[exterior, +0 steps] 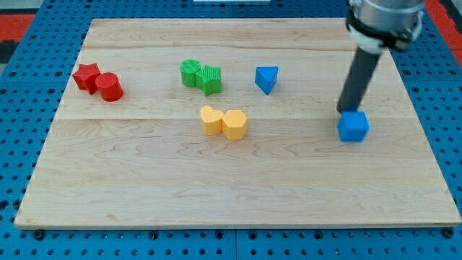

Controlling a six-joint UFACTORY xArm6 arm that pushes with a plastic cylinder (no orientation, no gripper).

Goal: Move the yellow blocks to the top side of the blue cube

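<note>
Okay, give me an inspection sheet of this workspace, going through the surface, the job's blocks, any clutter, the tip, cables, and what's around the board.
Surface: wooden board, pale planks, lying flat.
Job's things: yellow blocks, two touching side by side near the board's middle; blue cube toward the view's right.
Clutter: red blocks, a touching pair at the view's upper left; green blocks, a touching pair above the yellow ones; blue wedge-like block alone, right of the green pair.
Claw: none fitted; my tip sits just above the blue cube's upper left edge, far from the yellow blocks; contact cannot be told.
Cables: nothing seen.
Surroundings: blue pegboard around the board, red patches at the top corners.
</note>
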